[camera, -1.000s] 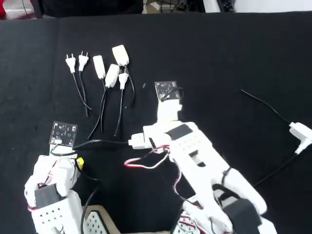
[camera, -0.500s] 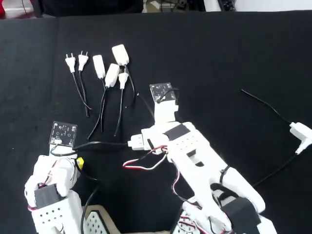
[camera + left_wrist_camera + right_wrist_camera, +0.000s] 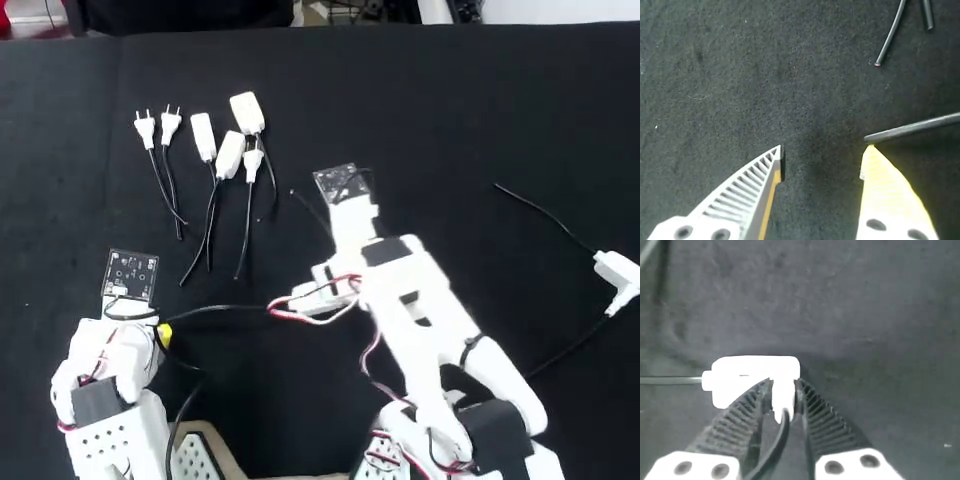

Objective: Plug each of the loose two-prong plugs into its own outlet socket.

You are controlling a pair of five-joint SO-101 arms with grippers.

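Note:
My right gripper [image 3: 783, 385] is shut on a white corded plug [image 3: 740, 376] that lies just above the black cloth, its cable running off to one side. In the high view the right arm [image 3: 410, 300] stretches to mid-table, and a thin black cable [image 3: 305, 208] trails out beside its wrist. Two loose two-prong plugs [image 3: 146, 126] [image 3: 171, 121] lie at the far left, beside white sockets [image 3: 203, 135] [image 3: 246, 112] [image 3: 230, 153] and another plug [image 3: 253, 160]. My left gripper [image 3: 822, 160] is open over bare cloth, and a black cable [image 3: 915, 128] touches its yellow fingertip [image 3: 870, 152].
A further white corded piece [image 3: 617, 271] sits at the right edge with its cable looping over the cloth. Loose cable ends [image 3: 890, 37] lie ahead of the left gripper. The left arm [image 3: 105, 385] stands at the near left corner. The table's far edge [image 3: 330, 27] runs along the back.
The right arm has swung slightly to the right, and a thin black cable has come into view beside its wrist. The left arm has not moved.

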